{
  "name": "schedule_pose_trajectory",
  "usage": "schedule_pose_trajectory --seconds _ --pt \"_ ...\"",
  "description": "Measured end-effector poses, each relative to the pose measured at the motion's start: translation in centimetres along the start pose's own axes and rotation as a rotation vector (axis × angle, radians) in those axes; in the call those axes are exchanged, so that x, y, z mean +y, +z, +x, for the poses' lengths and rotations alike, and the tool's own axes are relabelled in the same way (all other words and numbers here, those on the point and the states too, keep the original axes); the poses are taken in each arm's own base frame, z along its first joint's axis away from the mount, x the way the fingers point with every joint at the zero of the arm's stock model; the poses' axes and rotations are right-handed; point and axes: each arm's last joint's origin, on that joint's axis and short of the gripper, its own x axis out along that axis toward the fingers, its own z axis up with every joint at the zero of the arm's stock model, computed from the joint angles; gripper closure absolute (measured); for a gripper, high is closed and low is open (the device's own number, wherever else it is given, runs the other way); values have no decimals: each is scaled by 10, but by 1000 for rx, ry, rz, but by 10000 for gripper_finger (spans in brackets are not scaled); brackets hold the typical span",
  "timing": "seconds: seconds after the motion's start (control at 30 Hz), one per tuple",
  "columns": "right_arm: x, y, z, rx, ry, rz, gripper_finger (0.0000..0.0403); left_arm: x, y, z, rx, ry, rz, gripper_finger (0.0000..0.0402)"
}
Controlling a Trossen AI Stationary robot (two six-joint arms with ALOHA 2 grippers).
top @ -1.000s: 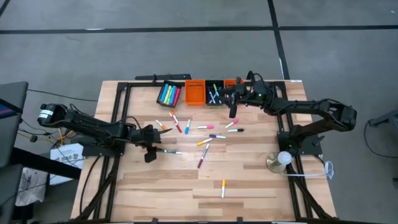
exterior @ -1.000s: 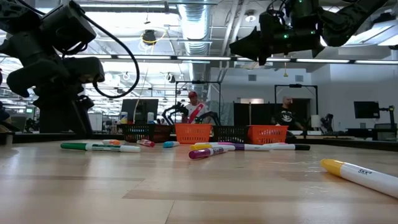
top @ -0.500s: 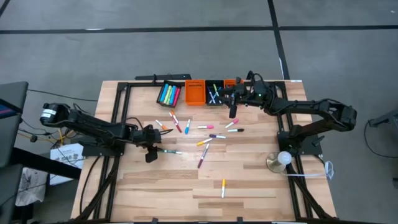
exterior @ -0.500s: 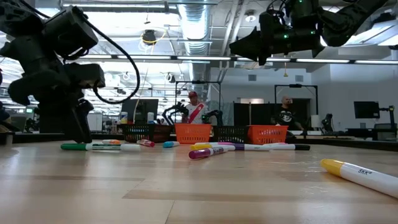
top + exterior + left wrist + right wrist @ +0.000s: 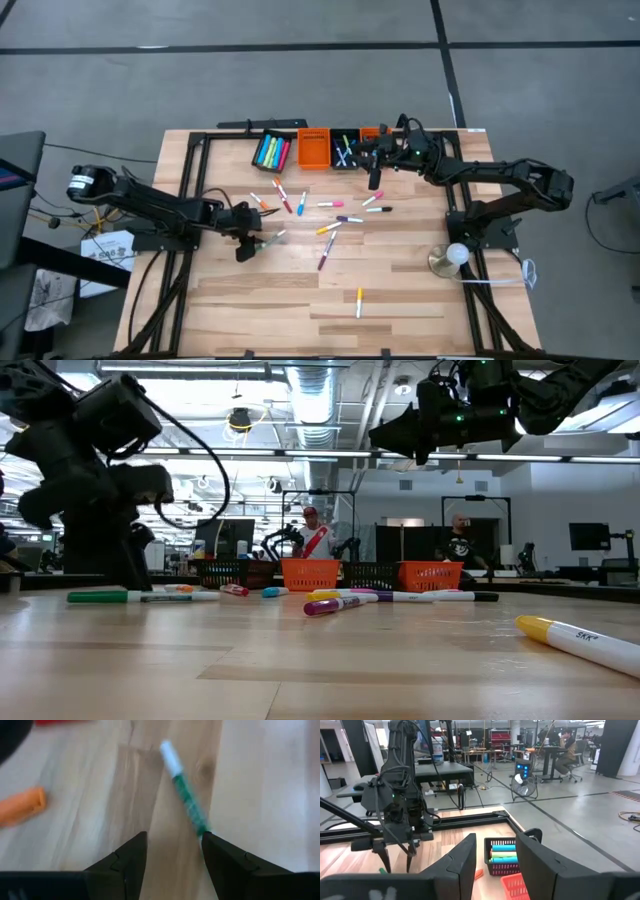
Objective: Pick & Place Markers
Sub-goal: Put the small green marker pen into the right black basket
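Observation:
Several markers lie scattered mid-table. A green marker with a white cap lies flat near my left gripper, which is open and low over the table, its fingers on either side of the marker's green end. In the low view the same marker lies by that gripper. My right gripper is open and holds nothing, hovering high near the bins. A yellow marker lies alone toward the near edge. My left gripper comes from above, pointing down. The inner side of one finger touches the marker's green end. The other finger stands apart from it. The marker lies flat on the table, slanting away between the fingers.
Along the far edge stand a black bin with coloured markers, an orange bin, another black bin and a second orange bin. A round base with a white ball sits near the right edge. An orange marker lies close by.
My left gripper has sunk toward the table and edged toward the green marker. The marker has turned about on the table: its white-capped end swung toward the far edge, so it now lies slanted instead of level. My right arm has kept still.

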Motion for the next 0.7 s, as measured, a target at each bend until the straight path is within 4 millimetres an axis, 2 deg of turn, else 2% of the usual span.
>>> schedule_pose_trajectory --seconds 0.37,0.7 --pt "0 0 0 -3 0 -1 274 12 12 -17 -143 16 -182 215" --pt "0 0 0 -3 -1 -1 274 15 5 -1 -39 67 -230 215"
